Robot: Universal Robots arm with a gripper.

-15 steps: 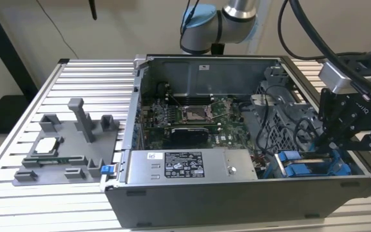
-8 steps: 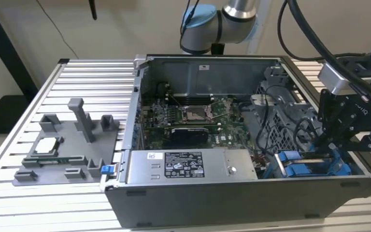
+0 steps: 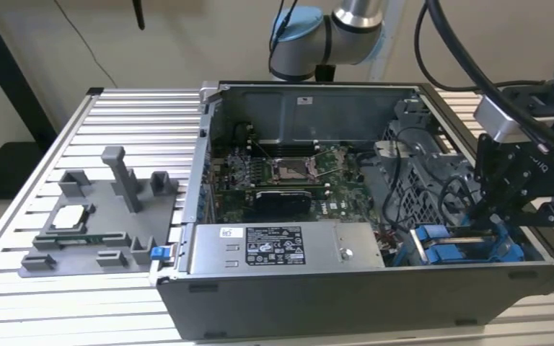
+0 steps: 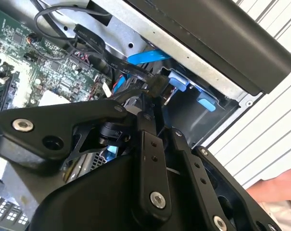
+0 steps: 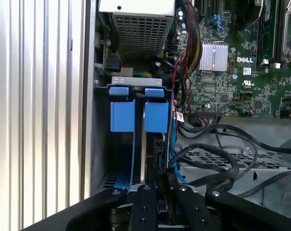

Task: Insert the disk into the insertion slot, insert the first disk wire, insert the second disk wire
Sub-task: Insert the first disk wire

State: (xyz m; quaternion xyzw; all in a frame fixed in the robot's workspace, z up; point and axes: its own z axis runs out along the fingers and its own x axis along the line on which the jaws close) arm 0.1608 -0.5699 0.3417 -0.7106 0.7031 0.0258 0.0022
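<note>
Exterior view's left to right: slatted aluminium tabletop [image 3: 123,108]. On it sits a grey plastic parts fixture [image 3: 113,209] carrying a square silver processor chip [image 3: 70,216].

Next is the open dark-grey sheet-metal computer case [image 3: 354,303], lying on its side. Inside are the green motherboard [image 3: 287,169] and the grey power-supply box with white sticker [image 3: 277,249], which runs along the case wall nearest the camera. A tangle of black cables [image 3: 392,194] lies between the board and the drive area and crowds the approach. The grey-and-blue robot arm [image 3: 335,25] stands behind the case.

At the exterior view's right end of the case is the rectangular grey sheet-metal drive bay [image 5: 101,144], with blue plastic fittings at its mouth. The silver-grey disk in bright blue carrier frame [image 5: 156,115] sits inside the bay, edge-on. Mostly the blue frame shows; the disk body is largely hidden.

The jaws are down over the bay, at the disk's cable end. The black fingers [image 4: 147,149] are narrow, pinched on a black flat wire plug [image 4: 157,86]. The plug is right at the disk's edge; can't tell if it's seated. A light-blue flat data cable [image 4: 145,57] runs just beside the plug.

A red-and-black wire bundle [image 5: 181,67] and thick black cable loops [image 5: 222,159] lie beside the bay on the motherboard side. In the second wrist view, part of a person's hand [image 4: 275,187] shows outside the case wall.
</note>
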